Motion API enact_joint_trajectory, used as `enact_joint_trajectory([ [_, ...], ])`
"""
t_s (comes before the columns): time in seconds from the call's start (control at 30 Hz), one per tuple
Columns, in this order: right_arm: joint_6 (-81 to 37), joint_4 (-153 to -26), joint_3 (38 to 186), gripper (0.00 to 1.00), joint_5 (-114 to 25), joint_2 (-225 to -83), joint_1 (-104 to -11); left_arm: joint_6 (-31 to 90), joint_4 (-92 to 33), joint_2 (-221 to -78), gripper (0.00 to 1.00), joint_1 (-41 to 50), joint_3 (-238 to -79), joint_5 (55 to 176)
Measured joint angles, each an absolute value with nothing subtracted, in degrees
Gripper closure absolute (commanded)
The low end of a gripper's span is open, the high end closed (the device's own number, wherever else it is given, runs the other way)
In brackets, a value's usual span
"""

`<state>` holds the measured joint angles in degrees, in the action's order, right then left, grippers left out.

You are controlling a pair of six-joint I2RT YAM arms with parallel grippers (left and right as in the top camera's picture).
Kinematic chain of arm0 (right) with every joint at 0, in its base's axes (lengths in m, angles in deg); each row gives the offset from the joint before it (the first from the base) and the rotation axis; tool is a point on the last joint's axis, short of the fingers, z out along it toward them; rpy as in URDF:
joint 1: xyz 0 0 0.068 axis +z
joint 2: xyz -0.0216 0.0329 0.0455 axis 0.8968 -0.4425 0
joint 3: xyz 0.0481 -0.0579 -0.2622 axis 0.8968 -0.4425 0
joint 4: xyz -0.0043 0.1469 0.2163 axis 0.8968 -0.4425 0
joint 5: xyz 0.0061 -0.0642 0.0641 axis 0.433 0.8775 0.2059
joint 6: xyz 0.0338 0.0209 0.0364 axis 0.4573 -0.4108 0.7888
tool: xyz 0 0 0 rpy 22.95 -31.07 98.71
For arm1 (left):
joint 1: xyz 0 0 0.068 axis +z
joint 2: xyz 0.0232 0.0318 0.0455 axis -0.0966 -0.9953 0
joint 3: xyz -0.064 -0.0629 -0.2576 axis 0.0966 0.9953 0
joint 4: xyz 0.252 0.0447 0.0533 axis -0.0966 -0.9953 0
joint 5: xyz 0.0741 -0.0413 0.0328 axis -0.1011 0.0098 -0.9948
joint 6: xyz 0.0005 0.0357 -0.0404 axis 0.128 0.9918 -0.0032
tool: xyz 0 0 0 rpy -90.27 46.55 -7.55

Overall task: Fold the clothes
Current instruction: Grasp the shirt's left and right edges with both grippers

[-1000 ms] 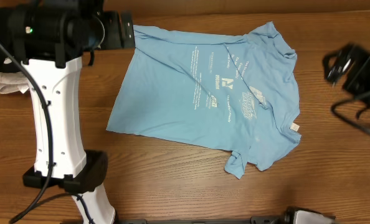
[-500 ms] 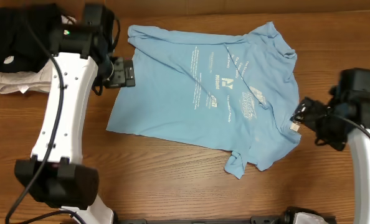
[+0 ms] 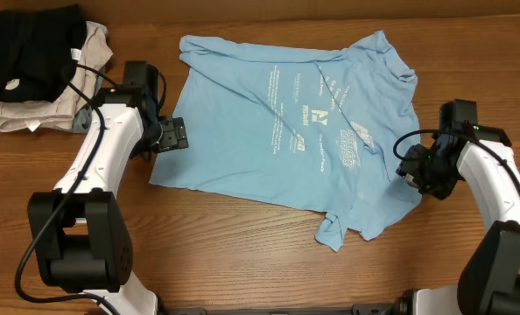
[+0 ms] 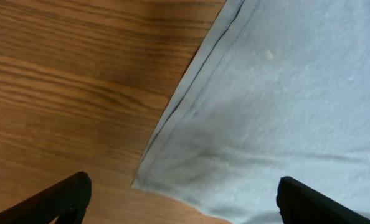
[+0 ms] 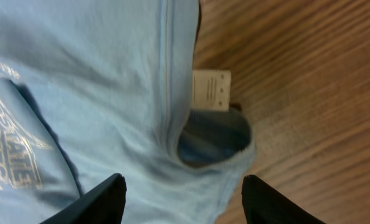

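Left wrist view: left jaws stand wide apart and empty over a hem corner of the sky-blue T-shirt [image 4: 284, 93], where cloth meets the bare table [image 4: 60, 81]. Right wrist view: right jaws, partly apart and holding nothing, straddle the neck opening by the white tag [image 5: 211, 89]. Overhead, the shirt lies spread mid-table (print upward), with a black garment [image 3: 24, 44] and a beige garment [image 3: 32, 114] heaped beyond the left arm.

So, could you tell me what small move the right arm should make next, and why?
Probably lower the right gripper and close it on the collar beside the white tag. Its jaws stand apart, straddling that edge of the T-shirt without pinching it, and the left gripper hangs open over the hem corner, so neither end is gripped yet.
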<state>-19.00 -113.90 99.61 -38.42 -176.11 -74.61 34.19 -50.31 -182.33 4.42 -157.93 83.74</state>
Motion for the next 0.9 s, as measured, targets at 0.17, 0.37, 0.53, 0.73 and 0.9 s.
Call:
enact_joint_trajectory([
  [0.17,-18.5,-111.5,98.5,0.36,-38.4,-177.3,-74.6,34.2,-48.1,-182.3,0.0,4.4,-156.7,84.3],
  [0.37,-18.1,-110.6,96.9,0.45,-38.4,-178.2,-74.6,34.2,-47.0,-182.3,0.0,4.4,-156.5,84.6],
  [0.53,-18.0,-107.6,96.3,0.51,-38.4,-178.6,-74.6,34.2,-45.5,-182.3,0.0,4.4,-156.4,84.6],
  [0.73,-17.7,-106.7,95.1,0.73,-37.7,-182.0,-74.6,34.2,-44.5,-182.3,0.0,4.4,-156.2,84.6],
  [0.9,-14.1,-106.8,94.8,0.96,-34.4,-182.5,-74.9,34.2,-44.4,-182.3,0.0,4.4,-156.2,84.6],
])
